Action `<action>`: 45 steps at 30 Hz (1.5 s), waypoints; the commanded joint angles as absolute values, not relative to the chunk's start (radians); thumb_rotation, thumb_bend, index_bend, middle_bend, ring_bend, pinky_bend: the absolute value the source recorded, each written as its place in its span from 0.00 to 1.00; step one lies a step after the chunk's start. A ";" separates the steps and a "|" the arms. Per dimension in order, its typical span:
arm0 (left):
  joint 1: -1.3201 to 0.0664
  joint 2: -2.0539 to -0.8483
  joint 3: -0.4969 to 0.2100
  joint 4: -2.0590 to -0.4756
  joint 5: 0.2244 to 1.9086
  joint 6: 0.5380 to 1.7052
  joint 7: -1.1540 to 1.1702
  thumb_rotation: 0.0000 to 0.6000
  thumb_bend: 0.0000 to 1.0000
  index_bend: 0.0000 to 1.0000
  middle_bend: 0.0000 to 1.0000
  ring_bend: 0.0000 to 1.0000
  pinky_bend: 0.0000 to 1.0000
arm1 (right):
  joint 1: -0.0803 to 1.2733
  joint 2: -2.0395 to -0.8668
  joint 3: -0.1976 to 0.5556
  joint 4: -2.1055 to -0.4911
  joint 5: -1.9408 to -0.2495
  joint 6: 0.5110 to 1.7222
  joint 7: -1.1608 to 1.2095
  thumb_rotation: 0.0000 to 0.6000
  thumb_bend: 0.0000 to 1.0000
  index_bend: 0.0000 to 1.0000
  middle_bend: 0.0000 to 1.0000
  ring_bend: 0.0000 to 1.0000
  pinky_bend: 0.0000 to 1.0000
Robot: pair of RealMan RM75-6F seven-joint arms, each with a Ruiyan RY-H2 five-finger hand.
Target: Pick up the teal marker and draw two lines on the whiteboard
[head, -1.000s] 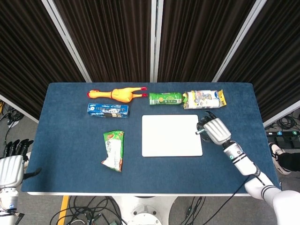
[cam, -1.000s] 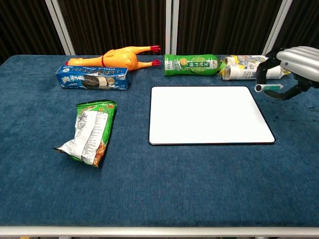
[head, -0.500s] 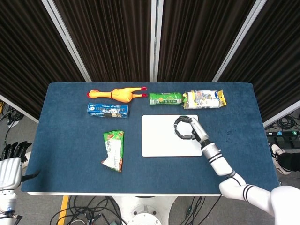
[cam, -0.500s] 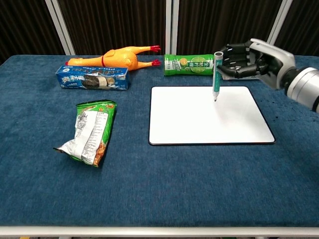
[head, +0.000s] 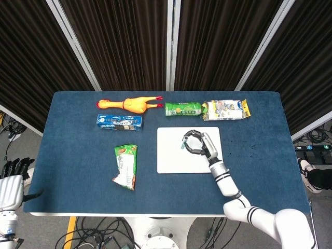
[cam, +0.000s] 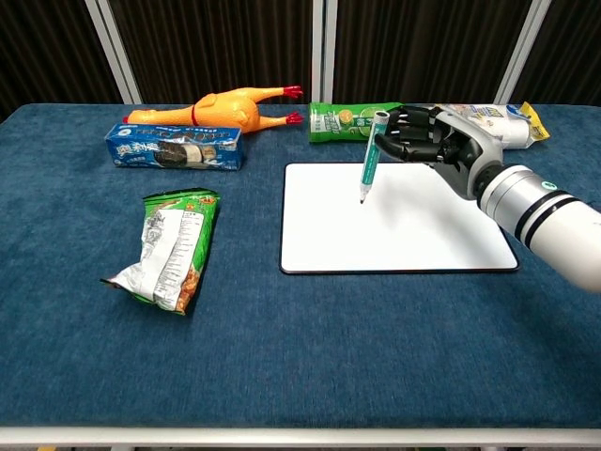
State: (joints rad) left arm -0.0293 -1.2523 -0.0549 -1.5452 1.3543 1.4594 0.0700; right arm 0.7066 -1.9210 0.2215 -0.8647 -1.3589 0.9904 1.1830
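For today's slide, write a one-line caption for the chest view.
Right robot hand holds slim teal marker tip-down over blank white rectangular whiteboard.

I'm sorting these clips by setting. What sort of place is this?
Probably a robotics lab data-collection station: a blue-covered table ringed by dark curtains, loose cables on the floor, and assorted props such as a rubber chicken beside a whiteboard.

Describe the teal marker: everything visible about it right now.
The teal marker is a slim pen with a teal barrel, a pale band at its top end and a dark tip. It looks like plastic. The right hand holds it near the top, nearly upright, leaning slightly, tip down over the upper middle of the whiteboard. Whether the tip touches the board cannot be told; no line shows on the board.
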 commanded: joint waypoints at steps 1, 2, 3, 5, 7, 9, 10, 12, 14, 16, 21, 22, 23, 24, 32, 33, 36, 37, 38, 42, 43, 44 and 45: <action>-0.029 -1.254 -0.054 -1.540 1.357 1.458 0.066 1.00 0.01 0.16 0.11 0.04 0.02 | 0.706 -1.941 0.229 -0.844 -1.355 0.988 1.186 1.00 0.46 0.70 0.55 0.30 0.17; -0.029 -1.255 -0.054 -1.538 1.357 1.458 0.064 1.00 0.01 0.16 0.11 0.04 0.02 | 0.707 -1.949 0.230 -0.833 -1.355 0.986 1.184 1.00 0.46 0.70 0.55 0.30 0.17; -0.029 -1.255 -0.054 -1.537 1.357 1.457 0.062 1.00 0.01 0.16 0.11 0.04 0.02 | 0.708 -1.956 0.231 -0.825 -1.355 0.984 1.183 1.00 0.46 0.70 0.55 0.30 0.17; -0.028 -1.256 -0.054 -1.534 1.356 1.457 0.057 1.00 0.01 0.16 0.11 0.04 0.02 | 0.711 -1.968 0.235 -0.809 -1.355 0.977 1.184 1.00 0.46 0.70 0.55 0.30 0.17; -0.026 -1.257 -0.053 -1.532 1.357 1.458 0.054 1.00 0.01 0.16 0.11 0.04 0.02 | 0.717 -1.980 0.239 -0.793 -1.355 0.971 1.183 1.00 0.46 0.70 0.55 0.30 0.17; -0.026 -1.258 -0.052 -1.530 1.357 1.456 0.053 1.00 0.01 0.16 0.11 0.04 0.02 | 0.719 -1.989 0.241 -0.782 -1.356 0.966 1.184 1.00 0.46 0.70 0.55 0.31 0.17; -0.026 -1.258 -0.051 -1.529 1.357 1.455 0.053 1.00 0.01 0.16 0.11 0.04 0.02 | 0.721 -1.992 0.242 -0.777 -1.357 0.963 1.184 1.00 0.46 0.70 0.55 0.31 0.17; -0.025 -1.259 -0.051 -1.527 1.355 1.452 0.051 1.00 0.01 0.16 0.11 0.04 0.02 | 0.723 -2.001 0.243 -0.765 -1.358 0.958 1.185 1.00 0.46 0.70 0.55 0.31 0.17; -0.025 -1.260 -0.052 -1.527 1.354 1.451 0.050 1.00 0.01 0.16 0.11 0.04 0.02 | 0.725 -2.007 0.243 -0.751 -1.361 0.955 1.184 1.00 0.47 0.70 0.55 0.31 0.17; -0.025 -1.261 -0.052 -1.525 1.354 1.451 0.049 1.00 0.01 0.16 0.11 0.04 0.02 | 0.723 -2.008 0.240 -0.743 -1.365 0.953 1.187 1.00 0.48 0.70 0.55 0.31 0.17; -0.027 -1.261 -0.052 -1.520 1.359 1.450 0.044 1.00 0.01 0.16 0.11 0.04 0.02 | 0.682 -1.971 0.214 -0.746 -1.385 0.983 1.189 1.00 0.52 0.71 0.55 0.31 0.17; -0.027 -1.262 -0.052 -1.519 1.360 1.448 0.043 1.00 0.01 0.16 0.11 0.04 0.02 | 0.671 -1.958 0.209 -0.755 -1.388 0.991 1.189 1.00 0.52 0.71 0.55 0.31 0.17; -0.028 -1.262 -0.052 -1.516 1.361 1.446 0.042 1.00 0.01 0.16 0.11 0.04 0.02 | 0.660 -1.945 0.205 -0.765 -1.389 0.998 1.188 1.00 0.52 0.71 0.55 0.31 0.17; -0.030 -1.264 -0.052 -1.514 1.361 1.444 0.041 1.00 0.01 0.16 0.11 0.04 0.02 | 0.645 -1.928 0.199 -0.781 -1.390 1.006 1.185 1.00 0.52 0.71 0.55 0.31 0.17; -0.038 -1.262 -0.056 -1.515 1.371 1.444 0.045 1.00 0.01 0.16 0.11 0.04 0.02 | 0.609 -1.847 0.193 -0.919 -1.420 1.067 1.169 1.00 0.52 0.71 0.55 0.31 0.17; -0.037 -1.261 -0.056 -1.517 1.371 1.445 0.046 1.00 0.01 0.16 0.11 0.04 0.02 | 0.610 -1.845 0.191 -0.928 -1.423 1.067 1.164 1.00 0.52 0.71 0.55 0.31 0.17; -0.034 -1.260 -0.054 -1.520 1.370 1.447 0.047 1.00 0.01 0.16 0.11 0.04 0.02 | 0.620 -1.858 0.191 -0.932 -1.422 1.051 1.146 1.00 0.52 0.71 0.55 0.31 0.17; -0.032 -1.260 -0.053 -1.522 1.368 1.448 0.047 1.00 0.01 0.16 0.11 0.04 0.02 | 0.626 -1.868 0.195 -0.926 -1.418 1.042 1.141 1.00 0.52 0.71 0.55 0.31 0.17; -0.031 -1.260 -0.053 -1.522 1.365 1.447 0.046 1.00 0.01 0.16 0.11 0.04 0.02 | 0.631 -1.877 0.198 -0.920 -1.415 1.036 1.138 1.00 0.52 0.71 0.55 0.31 0.17; -0.027 -1.261 -0.051 -1.519 1.360 1.445 0.042 1.00 0.01 0.16 0.11 0.04 0.02 | 0.649 -1.917 0.205 -0.890 -1.410 1.018 1.134 1.00 0.52 0.71 0.55 0.31 0.17; -0.027 -1.261 -0.051 -1.518 1.360 1.446 0.041 1.00 0.01 0.16 0.11 0.04 0.02 | 0.654 -1.926 0.207 -0.883 -1.410 1.016 1.133 1.00 0.52 0.71 0.55 0.31 0.17; -0.026 -1.261 -0.051 -1.516 1.359 1.446 0.040 1.00 0.01 0.16 0.11 0.04 0.02 | 0.658 -1.936 0.210 -0.874 -1.409 1.013 1.134 1.00 0.52 0.71 0.55 0.31 0.17; -0.026 -1.261 -0.051 -1.514 1.359 1.445 0.038 1.00 0.01 0.16 0.11 0.04 0.02 | 0.662 -1.943 0.212 -0.868 -1.408 1.011 1.134 1.00 0.52 0.71 0.55 0.31 0.17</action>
State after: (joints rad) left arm -0.0261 -1.2612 -0.0513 -1.5145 1.3592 1.4453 0.0385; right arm 0.6562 -1.9359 0.2081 -0.8742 -1.4101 1.0151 1.1349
